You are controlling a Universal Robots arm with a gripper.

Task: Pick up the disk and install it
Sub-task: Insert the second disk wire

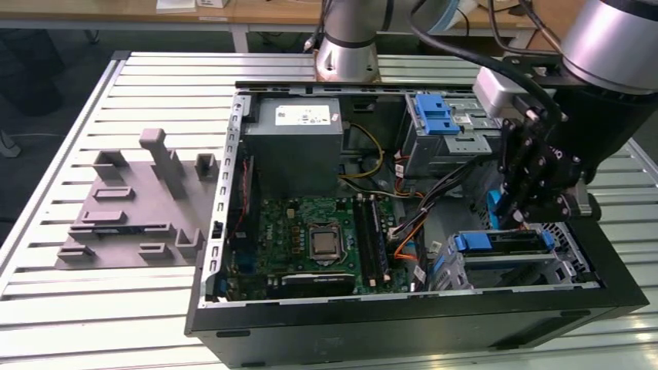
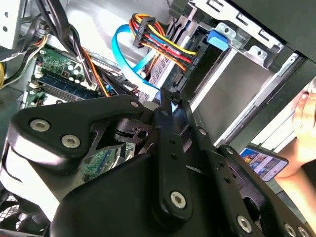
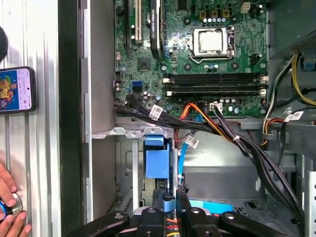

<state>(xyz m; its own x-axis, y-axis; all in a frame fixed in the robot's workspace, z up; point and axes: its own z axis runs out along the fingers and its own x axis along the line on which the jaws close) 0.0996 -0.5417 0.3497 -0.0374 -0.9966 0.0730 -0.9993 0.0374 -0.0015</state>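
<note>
The disk point(image 1: 504, 243), framed by its blue bracket, sits in the drive cage point(image 1: 514, 270) at the corner of the open computer case on the exterior view's right. In the first wrist view the bracket's blue end point(image 3: 157, 163) shows in the cage slot. My gripper point(image 1: 511, 222) hangs directly over the disk, its fingertips just above the bracket. In both wrist views the gripper point(image 3: 170, 196) point(image 2: 168, 98) is slightly open, with a small gap between its black fingers. A thin blue strip shows at the tips, and I cannot tell whether they pinch it.
A bundle of black, orange and blue cables point(image 3: 217, 128) runs past the cage. The motherboard point(image 1: 319, 239) and a grey box with a white sticker point(image 1: 298, 127) fill the rest of the case. A grey fixture point(image 1: 134, 200) lies on the exterior view's left. A phone point(image 3: 17, 90) and a person's hand point(image 3: 10, 207) are beside the case.
</note>
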